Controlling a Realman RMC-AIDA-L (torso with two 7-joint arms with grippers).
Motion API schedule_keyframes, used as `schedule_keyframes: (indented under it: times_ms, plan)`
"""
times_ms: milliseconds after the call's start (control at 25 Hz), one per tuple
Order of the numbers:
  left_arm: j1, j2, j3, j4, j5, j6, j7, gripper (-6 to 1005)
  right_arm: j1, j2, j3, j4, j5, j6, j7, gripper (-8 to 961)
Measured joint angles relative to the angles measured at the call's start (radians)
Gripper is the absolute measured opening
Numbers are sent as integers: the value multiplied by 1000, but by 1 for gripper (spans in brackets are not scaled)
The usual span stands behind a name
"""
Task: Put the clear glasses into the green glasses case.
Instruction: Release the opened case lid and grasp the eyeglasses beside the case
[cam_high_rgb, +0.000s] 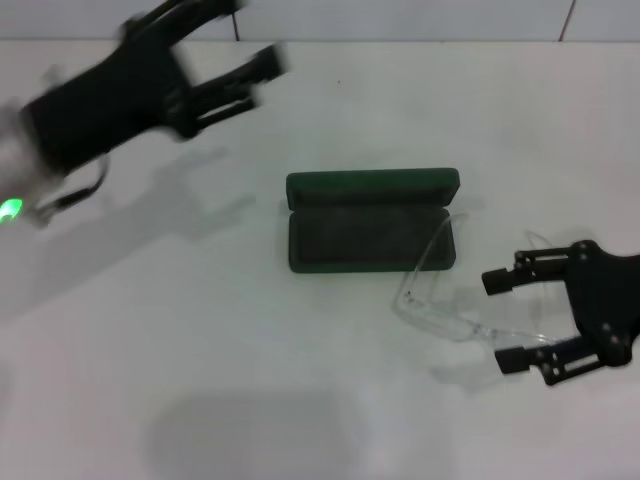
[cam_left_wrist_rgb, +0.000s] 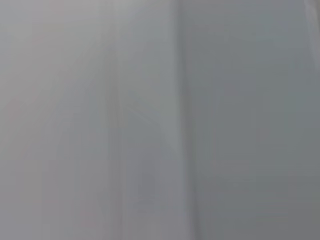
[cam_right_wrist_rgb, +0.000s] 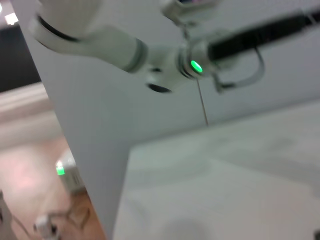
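The case (cam_high_rgb: 372, 222) lies open on the table (cam_high_rgb: 200, 350). The glasses (cam_high_rgb: 440, 300) rest outside it, touching its right end. Right gripper (cam_high_rgb: 508, 320) gapes empty beside them; left gripper (cam_high_rgb: 245, 82), fingers spread, empty, hangs well left of the case.

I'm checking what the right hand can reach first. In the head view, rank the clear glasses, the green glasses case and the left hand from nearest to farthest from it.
1. The clear glasses, lying just beside the open right hand.
2. The green glasses case, open at the table's centre.
3. The left hand, raised at the far left.
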Motion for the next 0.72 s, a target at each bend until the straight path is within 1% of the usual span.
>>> schedule_keyframes:
  times_ms: [40, 160, 280, 320, 360, 400, 600, 720]
  plan:
    - [46, 0, 0, 32, -31, 1, 41, 846, 9, 8, 12, -41, -42, 2, 42, 841]
    - [151, -1, 0, 101, -80, 1, 116, 846, 50, 24, 18, -151, -169, -1, 170, 841]
    - [208, -3, -1, 147, -88, -12, 173, 846, 105, 40, 15, -234, -303, -3, 295, 840]
    - [208, -3, -1, 147, -88, -12, 173, 846, 122, 44, 15, -261, -351, -4, 332, 840]
    - [225, -4, -1, 170, -93, -21, 198, 846, 140, 49, 15, -287, -399, -4, 363, 840]
    - [262, -5, -2, 234, -119, -61, 253, 846, 152, 53, 15, -305, -430, -5, 379, 840]
    - [298, -6, -3, 308, -135, -136, 318, 845, 213, 62, -6, -345, -506, -24, 427, 839]
    - [304, -7, -3, 331, -138, -185, 326, 845, 233, 77, -25, -346, -553, -28, 442, 839]
